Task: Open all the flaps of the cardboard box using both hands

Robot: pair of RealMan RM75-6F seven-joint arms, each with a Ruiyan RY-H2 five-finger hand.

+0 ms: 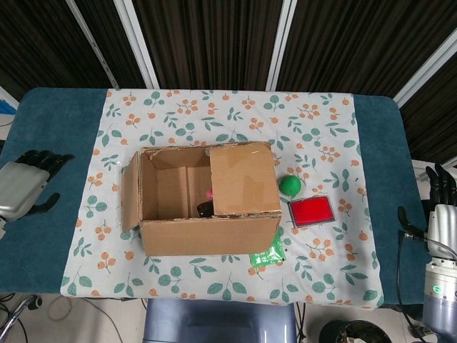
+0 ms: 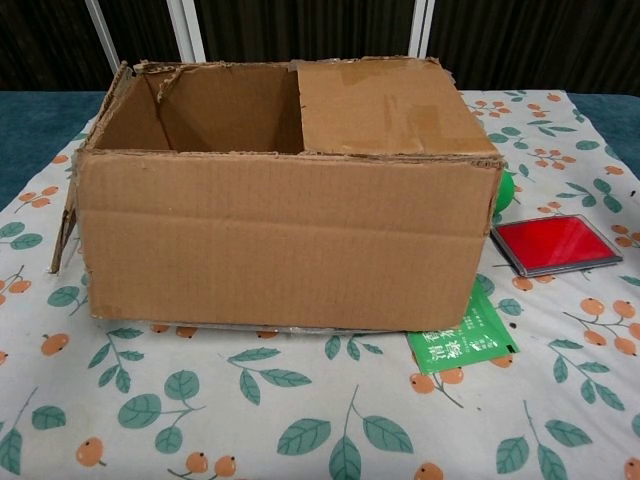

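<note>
The cardboard box (image 1: pixel 207 196) sits mid-table on the flowered cloth, also filling the chest view as the box (image 2: pixel 285 235). Its left flap (image 1: pixel 130 191) hangs down outside the left wall, seen edge-on as the flap (image 2: pixel 65 225). The right flap (image 1: pixel 244 179) still lies flat over the right half of the opening, shown too as the flap (image 2: pixel 385 105). My left hand (image 1: pixel 25 187) is far left over the blue cloth, fingers spread, holding nothing. My right hand (image 1: pixel 443 214) stands at the far right edge, fingers up, empty. Neither hand appears in the chest view.
A green ball (image 1: pixel 289 185) and a red flat case (image 1: pixel 311 211) lie right of the box. A green packet (image 1: pixel 269 254) pokes out under the box's front right corner. Small dark and pink items sit inside the box (image 1: pixel 207 204).
</note>
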